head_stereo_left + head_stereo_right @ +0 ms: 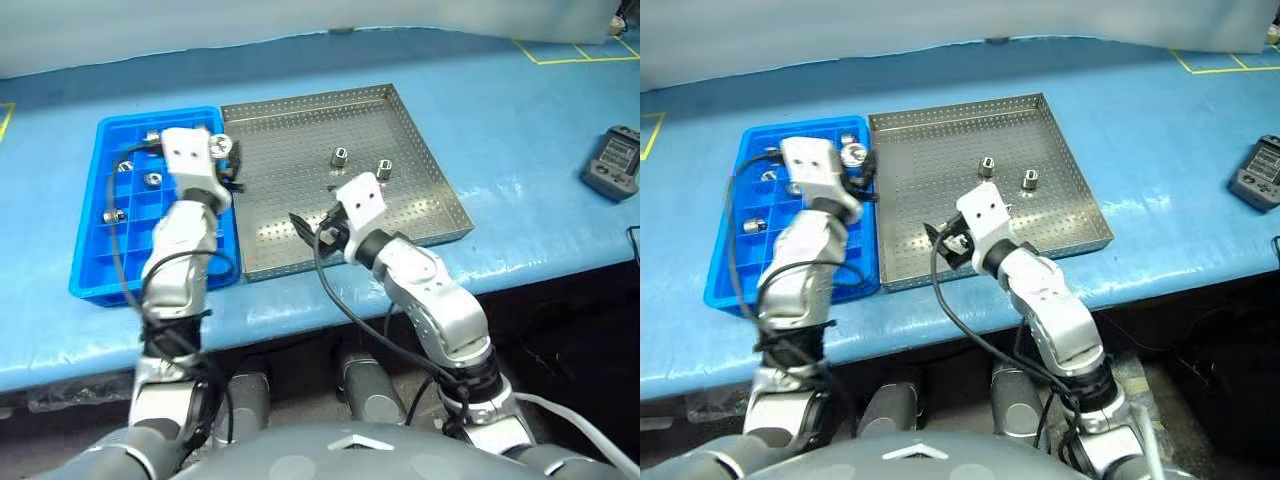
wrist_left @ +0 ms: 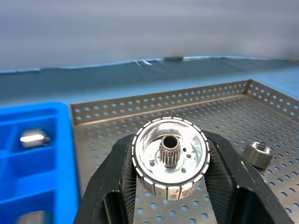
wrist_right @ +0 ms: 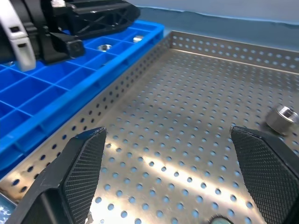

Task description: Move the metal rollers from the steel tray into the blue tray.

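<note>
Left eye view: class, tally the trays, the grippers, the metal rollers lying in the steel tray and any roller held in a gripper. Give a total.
Trays: 2 (steel tray, blue tray)
Grippers: 2 (left gripper, right gripper)
Rollers lying in the steel tray: 2
Roller held in the left gripper: 1
Total: 7

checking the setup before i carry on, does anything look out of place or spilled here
Nothing stands out. Two metal rollers sit upright in the steel tray, others lie inside the blue tray compartments, and the left gripper holds one squarely. The right gripper hangs open over the steel tray.
</note>
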